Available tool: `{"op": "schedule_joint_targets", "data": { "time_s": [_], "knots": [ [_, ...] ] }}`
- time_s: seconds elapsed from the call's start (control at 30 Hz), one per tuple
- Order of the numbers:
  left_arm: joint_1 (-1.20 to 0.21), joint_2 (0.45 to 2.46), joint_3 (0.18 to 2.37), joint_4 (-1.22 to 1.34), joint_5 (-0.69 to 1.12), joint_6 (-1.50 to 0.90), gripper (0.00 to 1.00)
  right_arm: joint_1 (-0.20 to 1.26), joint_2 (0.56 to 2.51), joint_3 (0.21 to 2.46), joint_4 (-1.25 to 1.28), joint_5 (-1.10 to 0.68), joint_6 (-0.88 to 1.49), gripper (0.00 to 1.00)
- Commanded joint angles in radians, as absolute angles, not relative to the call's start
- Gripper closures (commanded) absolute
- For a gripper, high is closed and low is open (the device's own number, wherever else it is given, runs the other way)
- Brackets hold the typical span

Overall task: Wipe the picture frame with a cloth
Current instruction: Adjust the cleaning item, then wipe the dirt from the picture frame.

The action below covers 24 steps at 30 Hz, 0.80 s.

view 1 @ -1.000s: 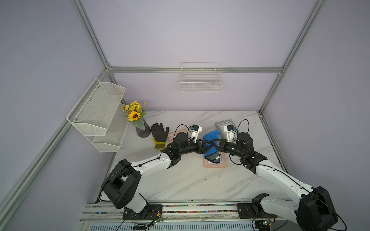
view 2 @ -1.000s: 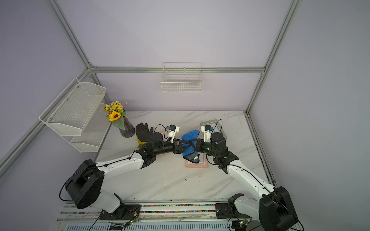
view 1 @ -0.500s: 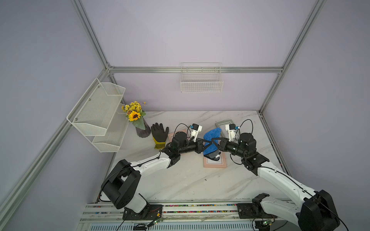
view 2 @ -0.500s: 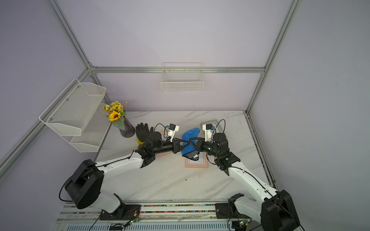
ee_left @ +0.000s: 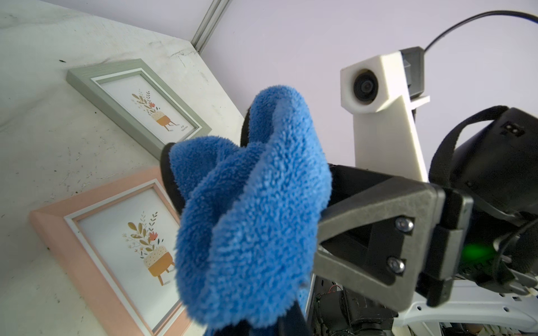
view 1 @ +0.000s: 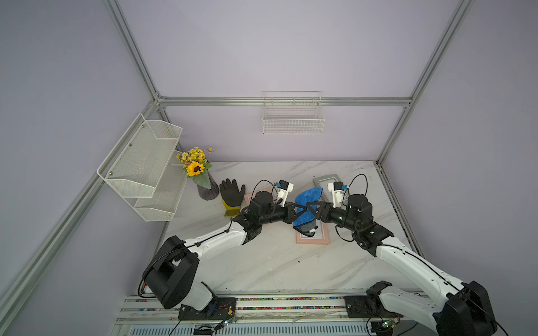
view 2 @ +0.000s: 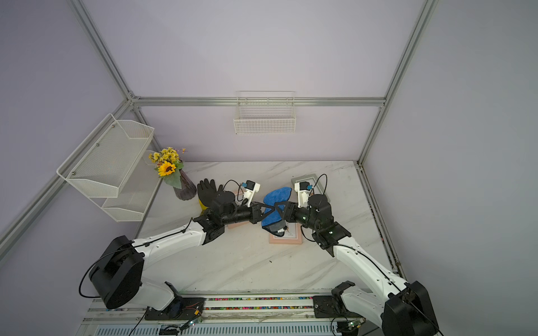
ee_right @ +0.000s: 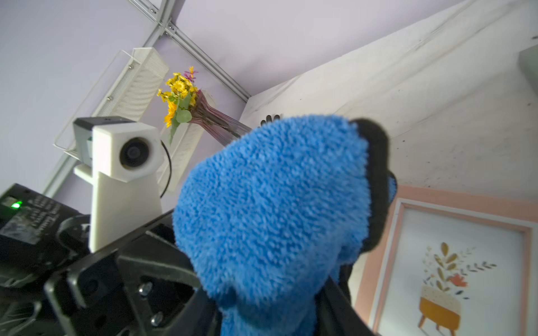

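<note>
The blue cloth (view 1: 306, 200) (view 2: 275, 198) hangs bunched in the air over the pink picture frame (view 1: 313, 239) (view 2: 286, 239), which lies flat on the marble table. My left gripper (view 1: 302, 210) (view 2: 270, 213) is shut on the cloth's middle from the left. From the right, my right gripper (view 1: 312, 209) (view 2: 280, 211) stands open, its fingers (ee_right: 334, 305) spread on either side of the cloth (ee_right: 276, 203). In the left wrist view the cloth (ee_left: 253, 203) hides my own jaws, and the pink frame (ee_left: 96, 232) lies below.
A grey-green frame (view 1: 324, 181) (ee_left: 131, 96) lies behind the right arm. Another pink frame (view 1: 251, 196) lies under the left arm. A black-and-yellow glove (view 1: 231, 192) and a vase of flowers (view 1: 203, 180) stand at the back left. A mesh shelf (view 1: 145, 163) and a wire basket (view 1: 292, 122) hang on the walls.
My left gripper has closed on the cloth. My right gripper, shut on the cloth before, has opened its jaws around it. Both arms stay close together over the pink frame.
</note>
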State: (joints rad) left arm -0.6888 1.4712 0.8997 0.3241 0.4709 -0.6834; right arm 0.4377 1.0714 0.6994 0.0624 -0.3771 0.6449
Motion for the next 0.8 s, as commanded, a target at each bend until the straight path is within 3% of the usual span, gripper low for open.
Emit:
{"op": "schedule_joint_targets", "data": {
  "time_s": [0.0, 0.23, 0.5, 0.77],
  "knots": [
    [-0.66, 1.424, 0.89, 0.262, 0.386, -0.674, 1.0, 0.437, 1.031, 0.741, 0.001, -0.281, 0.601, 0.38],
    [-0.567, 1.326, 0.831, 0.131, 0.322, -0.721, 1.0, 0.431, 1.016, 0.741, -0.072, -0.182, 0.574, 0.21],
    [-0.523, 1.231, 0.853, -0.197, 0.168, -0.607, 1.0, 0.4, 1.074, 0.76, -0.173, -0.04, 0.558, 0.19],
    [-0.553, 1.398, 1.001, -0.46, 0.034, -0.604, 1.0, 0.309, 1.382, 0.829, -0.319, -0.001, 0.565, 0.25]
  ]
}}
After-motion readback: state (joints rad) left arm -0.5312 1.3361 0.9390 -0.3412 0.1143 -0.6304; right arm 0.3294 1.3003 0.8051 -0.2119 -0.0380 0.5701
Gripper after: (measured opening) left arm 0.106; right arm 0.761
